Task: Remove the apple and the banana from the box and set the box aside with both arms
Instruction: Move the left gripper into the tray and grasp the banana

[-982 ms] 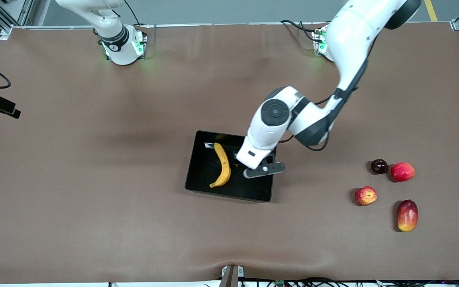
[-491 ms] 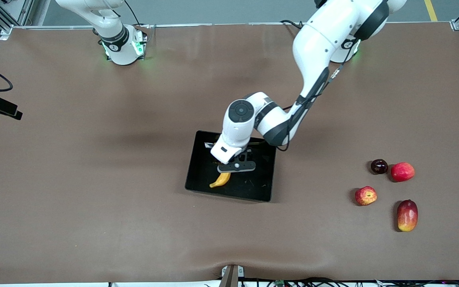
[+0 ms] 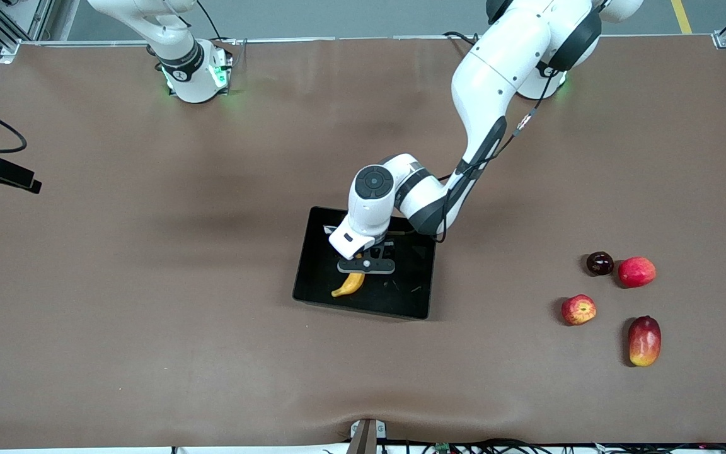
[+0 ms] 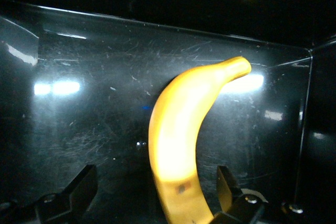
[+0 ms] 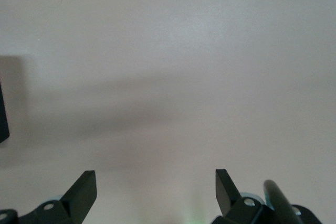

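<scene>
The yellow banana lies in the black box at mid-table, only its lower part showing under the left arm's hand. My left gripper is low over the banana and open. In the left wrist view the banana runs between the two spread fingers of the left gripper without being pinched, on the glossy floor of the box. The apple sits on the table toward the left arm's end. My right gripper is open over bare table, holding nothing.
Around the apple lie a dark plum, a red round fruit and a red-yellow mango. My black right gripper juts in at the right arm's end of the table.
The left gripper moved from the box's side toward the left arm's end across to over the banana, covering most of it. It stayed open. The fruits have not moved.
</scene>
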Robot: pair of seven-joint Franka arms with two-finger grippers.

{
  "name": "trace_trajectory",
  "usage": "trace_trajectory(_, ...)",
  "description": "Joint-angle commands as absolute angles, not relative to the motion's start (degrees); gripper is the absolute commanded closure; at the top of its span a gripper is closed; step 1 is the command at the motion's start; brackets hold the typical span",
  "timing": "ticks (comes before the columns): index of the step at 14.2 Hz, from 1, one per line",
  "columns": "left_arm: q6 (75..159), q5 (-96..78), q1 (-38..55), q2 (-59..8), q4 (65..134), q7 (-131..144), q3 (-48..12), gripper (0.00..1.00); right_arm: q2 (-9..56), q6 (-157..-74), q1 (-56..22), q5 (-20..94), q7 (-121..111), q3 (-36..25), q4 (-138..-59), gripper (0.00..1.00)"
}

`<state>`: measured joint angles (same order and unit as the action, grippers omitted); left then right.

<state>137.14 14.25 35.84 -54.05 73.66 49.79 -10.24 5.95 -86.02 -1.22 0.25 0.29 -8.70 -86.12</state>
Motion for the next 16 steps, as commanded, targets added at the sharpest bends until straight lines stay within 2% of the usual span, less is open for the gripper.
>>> trace_trajectory(1,137.81,15.64,36.39,-55.20,72.33,49.66,-9.76,0.25,7.03,-85.25,-1.40,0.79,0.26,-8.61,-85.52,0.00)
trace_trajectory(4,137.81,16.52,36.30,-55.02,72.33,49.57,-9.75,0.79,8.08,-85.34,-1.49,0.79,0.18,-8.61,-85.43,0.00)
trace_trajectory(5,137.81,16.52,36.21,-54.85,72.33,49.66,-9.67,0.94,8.35,-85.43,-1.41,0.88,0.18,-8.61,-85.43,0.00)
trace_trajectory(6,137.81,16.52,36.12,-54.58,72.33,49.57,-9.67,1.00,8.44,-85.52,-1.15,0.88,0.18,-8.53,-85.43,0.00)
trace_trajectory(12,137.02,16.17,35.33,-50.81,72.16,49.31,-8.44,1.00,10.80,-86.04,-1.06,4.91,0.18,-8.53,-85.34,0.00)
trace_trajectory(16,132.98,16.08,33.84,-45.89,72.16,49.31,-8.44,1.00,13.09,-86.22,-1.49,10.71,0.53,-8.61,-85.25,0.00)
